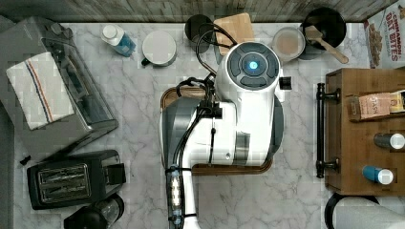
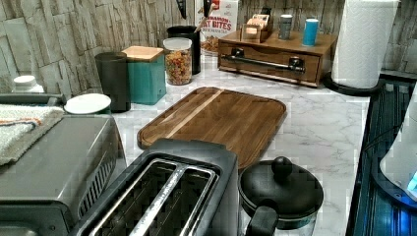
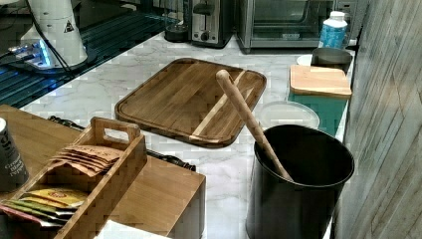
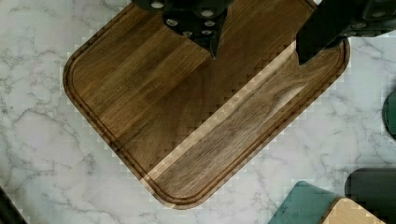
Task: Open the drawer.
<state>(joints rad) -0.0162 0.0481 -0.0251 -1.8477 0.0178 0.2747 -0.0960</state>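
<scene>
The wooden box cabinet stands at the top view's right edge. Its wide brown drawer sits flush with the box, and the long black bar handle faces the counter's middle. A stretch of the handle also peeks past the cabinet top in the right view. In the wrist view my gripper hangs open above the wooden cutting board, with nothing between its black fingers. The white arm covers the board in the top view, well apart from the handle.
A tea-bag caddy and small tins stand on the cabinet. A paper towel roll is beside it. A black pot with a wooden spoon, a teal canister and a jar line the wall. Toaster and oven occupy the far side.
</scene>
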